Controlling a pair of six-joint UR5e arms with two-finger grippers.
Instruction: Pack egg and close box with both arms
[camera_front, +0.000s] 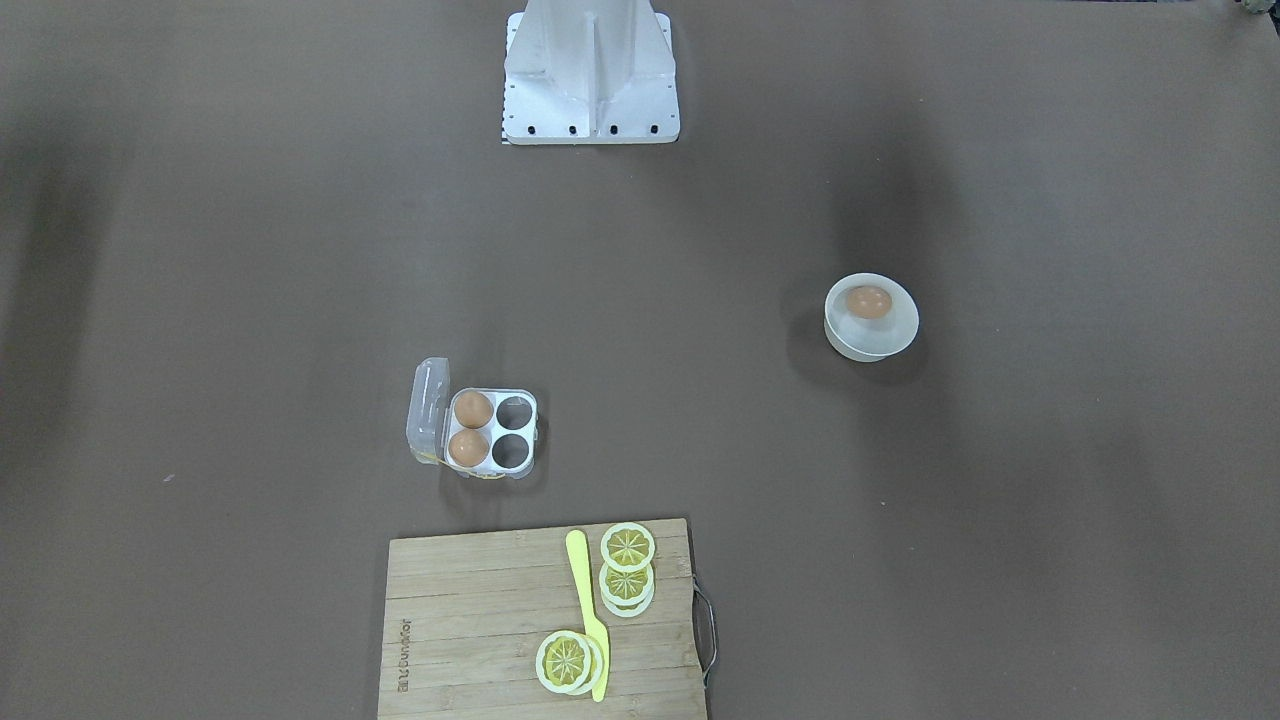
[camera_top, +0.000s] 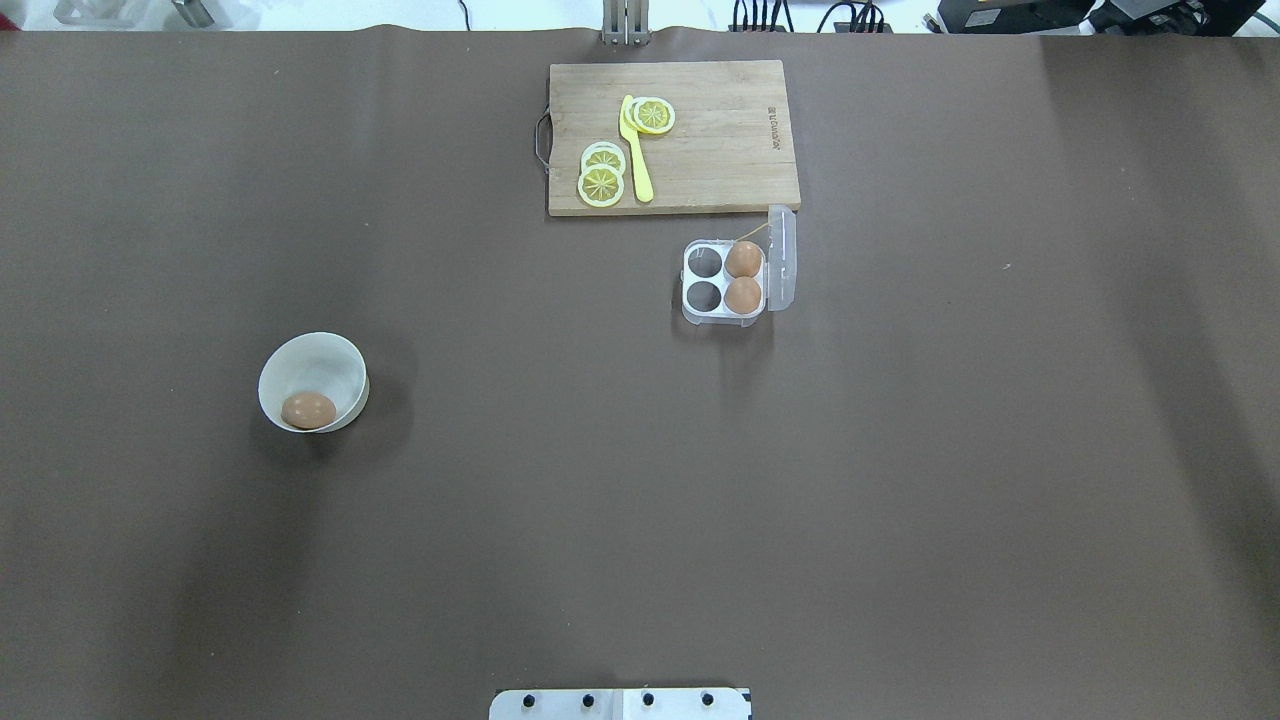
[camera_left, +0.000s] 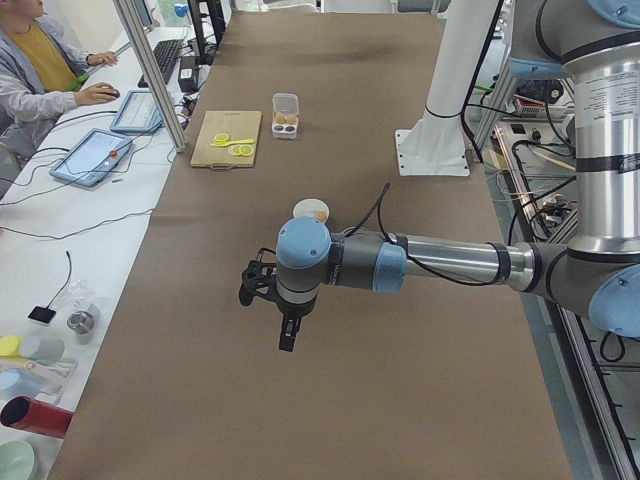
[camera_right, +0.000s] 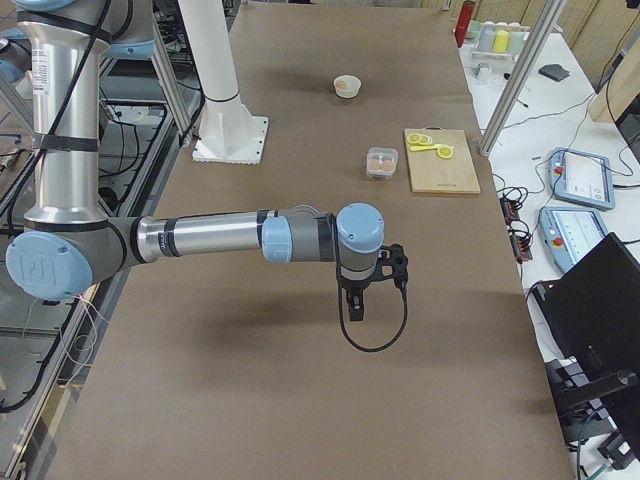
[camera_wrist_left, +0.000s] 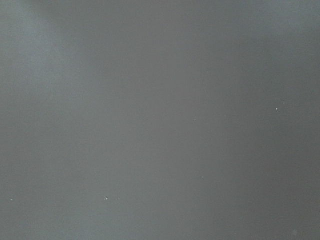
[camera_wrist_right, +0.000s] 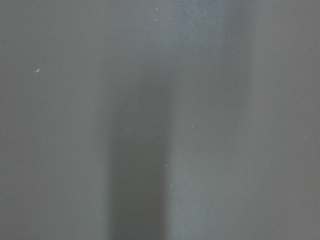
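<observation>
One light-brown egg (camera_front: 869, 301) lies in a round white bowl (camera_front: 893, 338) on the robot's left side; it also shows in the overhead view (camera_top: 308, 410). The box (camera_front: 493, 431) stands open, its clear lid (camera_front: 428, 400) tipped back, with two eggs in the cups by the hinge and two cups bare; it shows overhead too (camera_top: 723, 278). My left gripper (camera_left: 287, 337) hangs above bare table, well short of the bowl (camera_left: 311, 210). My right gripper (camera_right: 355, 306) hangs above bare table, well short of the box (camera_right: 380, 161). I cannot tell if either is open or shut.
A wooden cutting board (camera_front: 470, 620) with lemon slices (camera_front: 627, 548) and a yellow knife (camera_front: 585, 600) lies beyond the box. The white metal stand (camera_front: 590, 80) is at the robot's side. An operator (camera_left: 30, 60) sits at a side desk with tablets.
</observation>
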